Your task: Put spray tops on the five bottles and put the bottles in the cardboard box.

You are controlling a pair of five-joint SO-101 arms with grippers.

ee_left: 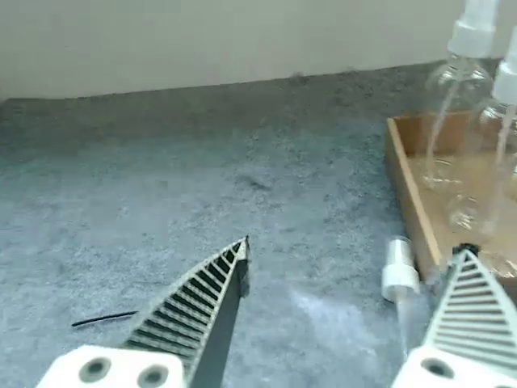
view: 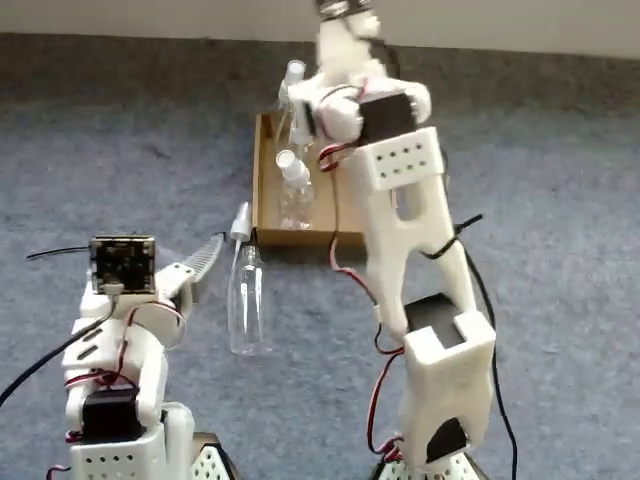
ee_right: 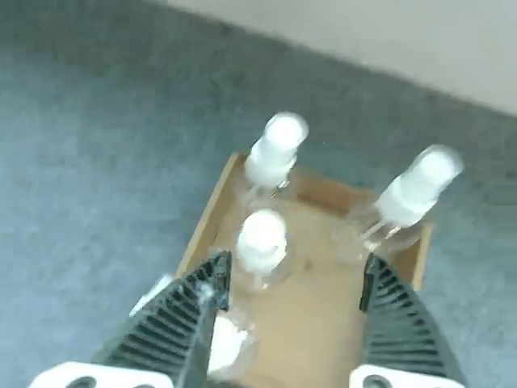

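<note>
Left arm [view: 120, 340] sits low at the near-left of the grey tabletop [view: 120, 150]. The left jaws are wide apart with nothing between them, pointed toward the cardboard box [view: 262, 180]. The lying bottle [view: 247, 300] is clear and on its side on the tabletop, just beside the left jaws. Its white spray top [view: 240, 222] is off and points at the box's near wall; cannot tell if it touches.

In the left wrist view the spray top [ee_left: 398, 271] is close to one finger [ee_left: 468, 299], and the box wall [ee_left: 408, 186] is right behind it.

Right arm [view: 410, 230] is stretched out over the box. The right jaws are part open and empty, hovering above the box rim [ee_right: 206, 218].

Standing in the box, all with white tops: an upright bottle [ee_right: 275, 149], a second bottle [ee_right: 420, 190] and a third bottle [ee_right: 260, 242]. A white blob [ee_right: 222, 343] shows by one right finger, too blurred to tell what it is.
</note>
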